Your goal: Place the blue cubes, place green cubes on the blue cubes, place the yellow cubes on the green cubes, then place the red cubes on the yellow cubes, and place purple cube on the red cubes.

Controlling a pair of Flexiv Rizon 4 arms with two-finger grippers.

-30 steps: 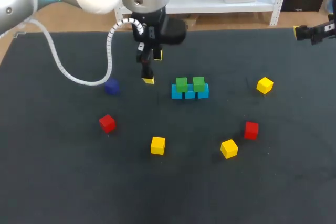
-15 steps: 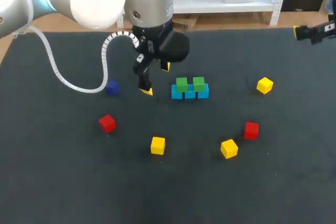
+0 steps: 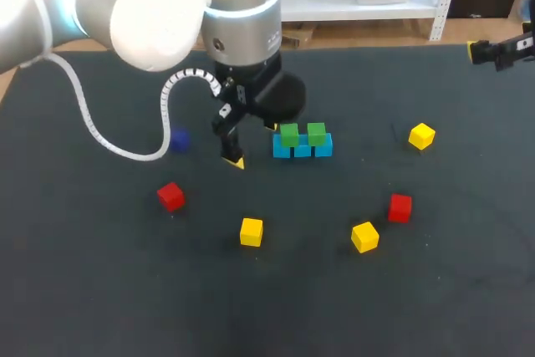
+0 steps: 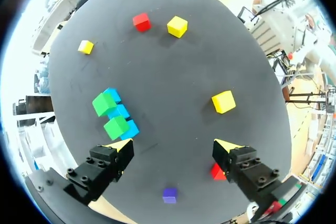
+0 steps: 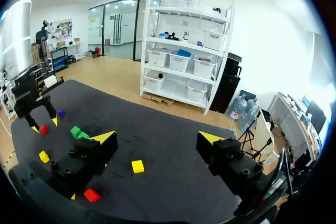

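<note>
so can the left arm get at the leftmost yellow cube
Probably yes. The left gripper hangs open, and the yellow cube sits alone close by, with nothing between them or crowding its sides.

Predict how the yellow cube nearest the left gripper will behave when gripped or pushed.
The yellow cube looks rigid, with flat faces, so it should probably keep its shape when gripped. Resting flat on the table, it would likely slide, not roll. It is small, so probably light.
</note>
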